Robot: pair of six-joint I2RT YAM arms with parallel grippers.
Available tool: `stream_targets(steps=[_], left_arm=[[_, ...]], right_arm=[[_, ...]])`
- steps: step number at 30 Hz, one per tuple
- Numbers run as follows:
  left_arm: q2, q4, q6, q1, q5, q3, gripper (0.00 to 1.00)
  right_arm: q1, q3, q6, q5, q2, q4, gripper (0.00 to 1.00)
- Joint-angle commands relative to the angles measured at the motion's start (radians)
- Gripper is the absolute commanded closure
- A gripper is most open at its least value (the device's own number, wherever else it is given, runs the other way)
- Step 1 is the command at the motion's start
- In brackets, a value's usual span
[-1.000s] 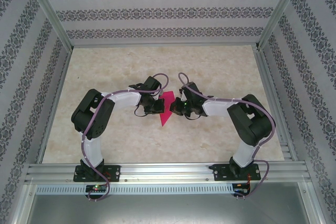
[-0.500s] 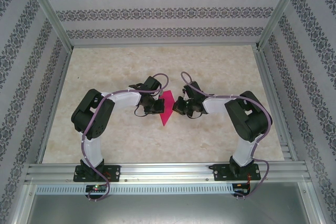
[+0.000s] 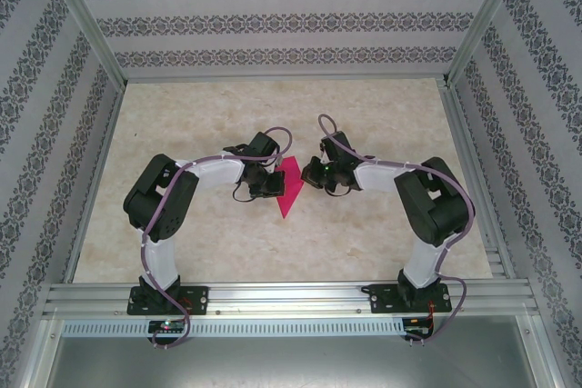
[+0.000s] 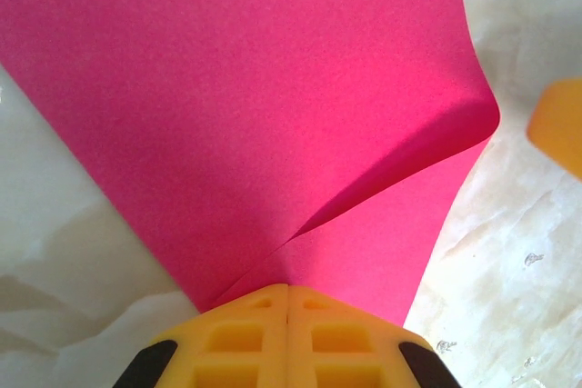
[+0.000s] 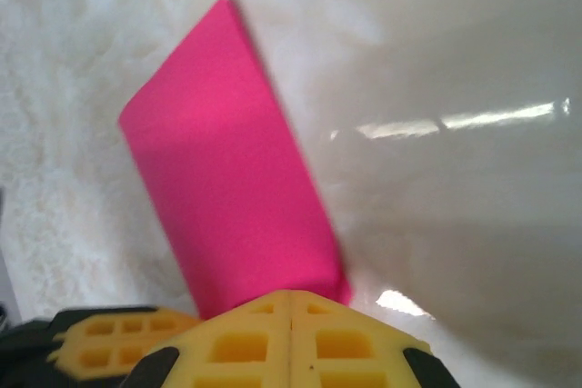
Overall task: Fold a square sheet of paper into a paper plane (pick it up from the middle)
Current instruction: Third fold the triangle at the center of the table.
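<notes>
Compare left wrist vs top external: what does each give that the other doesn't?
Left wrist: a raised crease in the pink paper, running out from the shut left tool. Top external: the paper's pointed near tip, the left arm, the right arm, the patterned walls. Both: the paper at the left tool's tips.

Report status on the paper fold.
Left gripper shut on pink paper. Right gripper shut at its edge, hold unclear. Paper partly folded, pointed. No obstruction.
</notes>
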Motion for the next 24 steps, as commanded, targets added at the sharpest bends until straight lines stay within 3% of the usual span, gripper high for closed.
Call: stream_targets(steps=[1,13,19,24], left_arm=[[0.035,-0.109,0.013,0.003,-0.089,-0.009,1.0],[0.035,-0.113,0.016,0.003,-0.097,-0.018,1.0],[0.036,-0.109,0.017,0.004,-0.097,-0.023,1.0],[0.04,-0.106,0.015,0.004,-0.097,-0.022,1.0]], right_arm=[[0.032,0.008,-0.032,-0.025,-0.008,0.016,0.96],[-0.008,0.039,0.035,0.038,0.102,-0.036,0.97],[-0.061,0.027,0.081,0.103,0.06,-0.042,0.97],[-0.033,-0.001,0.058,0.091,-0.039,0.006,0.97]])
